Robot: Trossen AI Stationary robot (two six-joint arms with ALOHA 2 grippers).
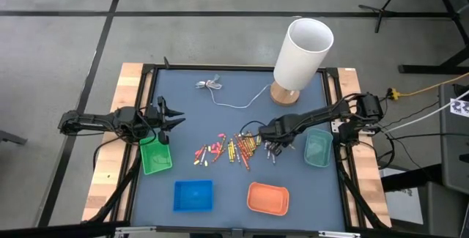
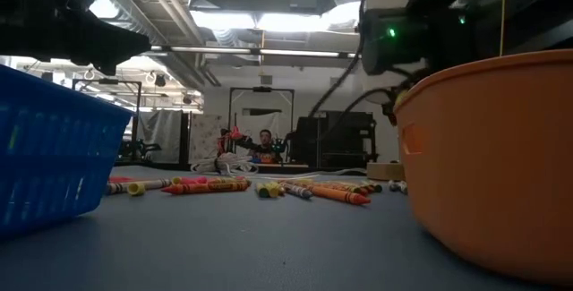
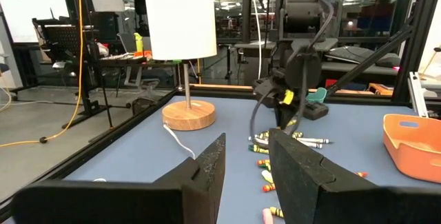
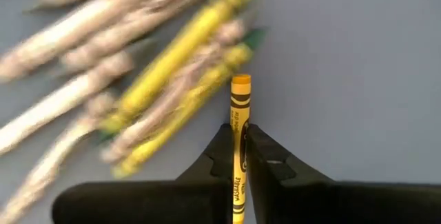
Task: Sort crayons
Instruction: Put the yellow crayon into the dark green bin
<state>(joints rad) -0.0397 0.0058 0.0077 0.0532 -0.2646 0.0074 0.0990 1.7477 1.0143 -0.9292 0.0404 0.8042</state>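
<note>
Yellow paper-wrapped crayon [image 4: 240, 138] is pinched between the right gripper [image 4: 239, 156] fingers, just above the scattered heap of red, pink, orange and yellow wax crayons [image 1: 229, 149] at the blue mat's middle; the step in hand looks like a pick-up, so next comes a carry to one of the small plastic trays; the left gripper [image 1: 168, 119], fingers apart, waits over the green tray [image 1: 156, 157].

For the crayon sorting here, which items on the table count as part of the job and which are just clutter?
Job:
crayons
yellow crayon pinched in the right gripper
green tray
blue tray
orange tray
teal tray
left gripper, open above the green tray

Lying about:
lamp
white cable
</note>
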